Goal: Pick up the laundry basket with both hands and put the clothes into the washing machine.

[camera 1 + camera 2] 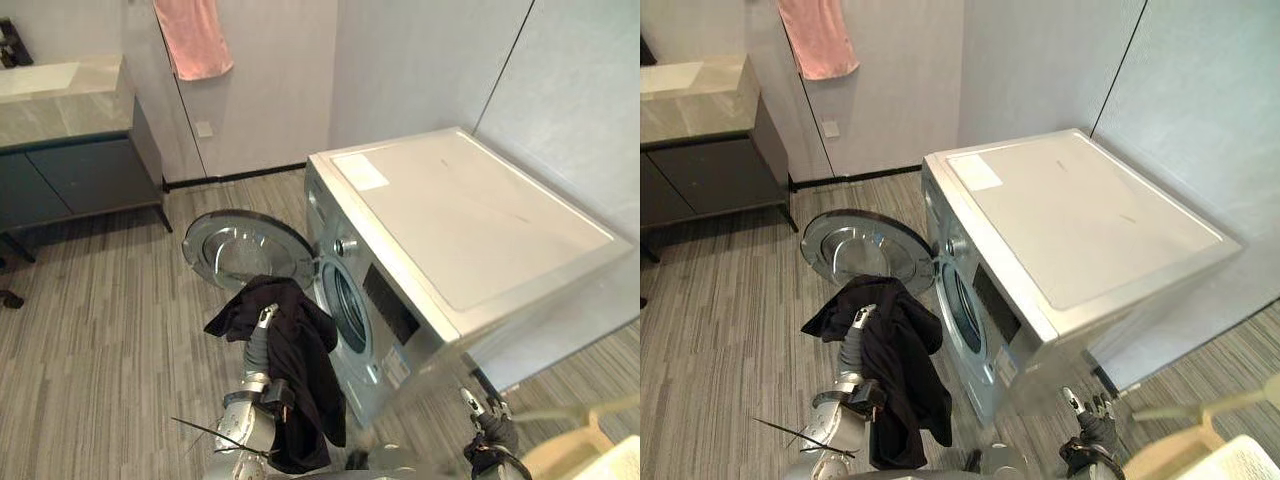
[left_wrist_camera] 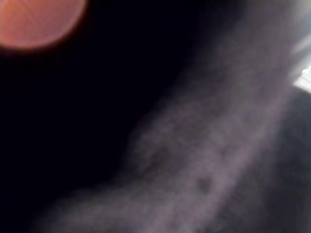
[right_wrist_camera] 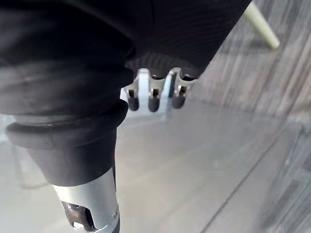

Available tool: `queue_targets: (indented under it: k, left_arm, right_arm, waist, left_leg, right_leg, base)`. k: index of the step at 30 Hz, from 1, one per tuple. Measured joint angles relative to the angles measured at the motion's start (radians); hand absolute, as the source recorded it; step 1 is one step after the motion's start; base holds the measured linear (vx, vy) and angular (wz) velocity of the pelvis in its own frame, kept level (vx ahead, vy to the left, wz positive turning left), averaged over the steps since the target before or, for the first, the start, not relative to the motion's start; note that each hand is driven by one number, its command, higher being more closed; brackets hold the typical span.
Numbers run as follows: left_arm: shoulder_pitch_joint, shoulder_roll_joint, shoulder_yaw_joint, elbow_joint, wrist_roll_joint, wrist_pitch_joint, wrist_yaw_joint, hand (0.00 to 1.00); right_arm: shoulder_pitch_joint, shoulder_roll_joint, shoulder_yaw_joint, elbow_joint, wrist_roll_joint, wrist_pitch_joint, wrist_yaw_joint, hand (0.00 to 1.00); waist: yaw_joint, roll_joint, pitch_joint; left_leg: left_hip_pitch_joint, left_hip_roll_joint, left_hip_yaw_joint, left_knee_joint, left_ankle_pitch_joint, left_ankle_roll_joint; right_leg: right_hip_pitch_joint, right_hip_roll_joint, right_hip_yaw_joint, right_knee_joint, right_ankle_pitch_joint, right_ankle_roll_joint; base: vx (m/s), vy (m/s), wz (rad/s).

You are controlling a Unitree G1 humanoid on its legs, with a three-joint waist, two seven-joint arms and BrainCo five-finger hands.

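The black cloth garment (image 1: 292,372) drapes over the left robot hand (image 1: 265,317), hiding its fingers but for one tip. The hanging pink towel (image 1: 193,38) is cut by the upper edge, and the pale cream laundry basket (image 1: 575,450) by the lower right corner.

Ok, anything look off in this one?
Yes: the black garment is draped over the left hand and forearm, hanging outside the washing machine, by its open door, not in the drum.

The grey, striped plank floor (image 1: 100,330) carries a silver washing machine (image 1: 450,230) standing against the wall, its round door (image 1: 245,250) swung open low over the planks. Well apart, a dark cabinet (image 1: 70,180) with a pale stone counter (image 1: 60,100) stands on thin legs.
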Motion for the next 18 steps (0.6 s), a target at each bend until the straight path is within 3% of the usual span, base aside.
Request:
queue_targets:
  k: [2,3,4,6,8,10,11,12,13,15,16,17,18]
  left_arm:
    - [-0.001,-0.002,-0.015,-0.004,-0.001,0.0,-0.002,1.0]
    - [0.007,-0.013,-0.015,-0.006,-0.004,0.0,-0.005,1.0]
    - [0.014,-0.014,-0.012,-0.006,-0.006,0.0,-0.006,1.0]
    - [0.019,-0.007,-0.005,-0.006,-0.009,0.0,-0.008,1.0]
    - [0.018,-0.007,0.021,-0.006,-0.011,0.0,-0.01,1.0]
    - [0.02,-0.022,0.045,-0.006,-0.023,0.001,-0.004,1.0]
    - [0.023,-0.023,0.047,-0.006,-0.029,0.001,0.005,1.0]
    - [0.032,-0.025,0.049,-0.006,-0.039,0.001,0.016,1.0]
    - [0.037,-0.028,0.048,-0.006,-0.04,0.001,0.023,1.0]
    - [0.067,-0.032,0.038,-0.006,-0.04,0.002,0.03,1.0]
    - [0.076,-0.028,0.014,-0.009,-0.039,0.002,0.025,1.0]
    - [0.071,-0.013,0.007,-0.007,-0.038,0.004,0.024,1.0]
    - [0.066,0.02,0.021,-0.004,-0.038,0.006,0.026,1.0]
  right_arm:
    - [-0.006,0.0,0.005,0.001,0.031,-0.001,-0.007,0.0]
    - [0.019,-0.008,-0.008,-0.001,0.037,-0.002,0.001,0.0]
    - [0.048,-0.015,-0.002,-0.004,0.038,-0.001,0.004,0.0]
    - [0.082,-0.012,0.007,-0.024,0.038,0.002,-0.003,0.0]
    - [0.106,-0.012,0.02,-0.038,0.038,0.003,-0.017,0.0]
    - [0.127,-0.01,0.02,-0.043,0.05,0.003,-0.04,0.0]
    - [0.134,-0.012,0.02,-0.045,0.05,0.001,-0.047,0.0]
    - [0.154,-0.016,0.015,-0.065,0.05,-0.003,-0.069,0.0]
    - [0.165,-0.019,0.006,-0.074,0.05,-0.005,-0.077,0.0]
    - [0.179,-0.025,-0.082,-0.078,0.055,-0.013,-0.121,0.0]
    - [0.192,-0.027,-0.141,-0.089,0.074,-0.02,-0.148,0.0]
    - [0.193,-0.009,-0.162,-0.079,0.081,-0.019,-0.159,0.0]
    - [0.207,0.04,-0.168,-0.072,0.088,-0.007,-0.168,0.0]
  waist:
    - [-0.012,0.04,0.003]
    - [-0.007,0.064,0.019]
    - [-0.003,0.067,0.025]
    - [0.0,0.056,0.032]
    - [0.003,0.046,0.032]
    - [0.003,0.016,0.029]
    - [0.004,0.007,0.025]
    - [0.006,-0.004,0.011]
    - [0.006,-0.005,0.003]
    - [0.001,0.023,-0.034]
    - [-0.008,0.046,-0.053]
    - [-0.024,0.027,-0.064]
    - [-0.025,-0.047,-0.073]
  left_leg:
    - [-0.124,0.052,0.001,0.337,-0.001,-0.055]
    - [-0.224,0.091,-0.005,0.601,0.054,-0.161]
    - [-0.291,0.125,-0.004,0.771,0.074,-0.188]
    - [-0.35,0.188,-0.003,0.847,0.072,-0.181]
    - [-0.385,0.293,-0.008,0.754,0.066,-0.168]
    - [-0.38,0.413,-0.073,0.427,0.077,-0.119]
    - [-0.364,0.434,-0.093,0.319,0.096,-0.095]
    - [-0.339,0.453,-0.153,0.134,0.138,-0.071]
    - [-0.33,0.457,-0.188,0.077,0.166,-0.081]
    - [-0.322,0.452,-0.179,-0.009,0.305,-0.235]
    - [-0.328,0.422,-0.152,-0.017,0.33,-0.271]
    - [-0.332,0.392,-0.145,-0.005,0.296,-0.292]
    - [-0.344,0.295,-0.121,0.029,0.282,-0.262]
  right_leg:
    - [0.052,0.035,-0.011,-0.019,-0.02,-0.014]
    - [0.105,0.058,-0.008,-0.045,-0.024,-0.021]
    - [0.155,0.066,0.002,-0.065,-0.026,-0.024]
    - [0.213,0.064,0.027,-0.106,-0.025,-0.022]
    - [0.255,0.061,0.047,-0.151,-0.024,0.005]
    - [0.268,0.034,0.08,-0.146,-0.042,0.045]
    - [0.261,0.023,0.095,-0.132,-0.049,0.058]
    - [0.238,-0.004,0.112,-0.1,-0.073,0.096]
    - [0.228,-0.018,0.119,-0.087,-0.085,0.115]
    - [0.203,-0.074,0.151,-0.059,-0.11,0.191]
    - [0.209,-0.103,0.149,-0.059,-0.116,0.241]
    - [0.217,-0.14,0.142,-0.057,-0.122,0.264]
    - [0.21,-0.233,0.153,-0.053,-0.098,0.282]
  base:
    - [0.48,-0.053,-0.08]
    - [0.43,0.004,-0.3]
    - [0.39,0.015,-0.43]
    - [0.31,0.019,-0.7]
    - [0.24,0.075,-0.76]
    - [0.25,0.217,-0.56]
    - [0.23,0.295,-0.53]
    - [0.18,0.278,-0.41]
    - [0.24,0.412,-0.49]
    - [0.3,0.609,-0.27]
    - [0.29,0.661,0.22]
    - [0.28,0.648,0.48]
    - [0.23,0.56,0.36]
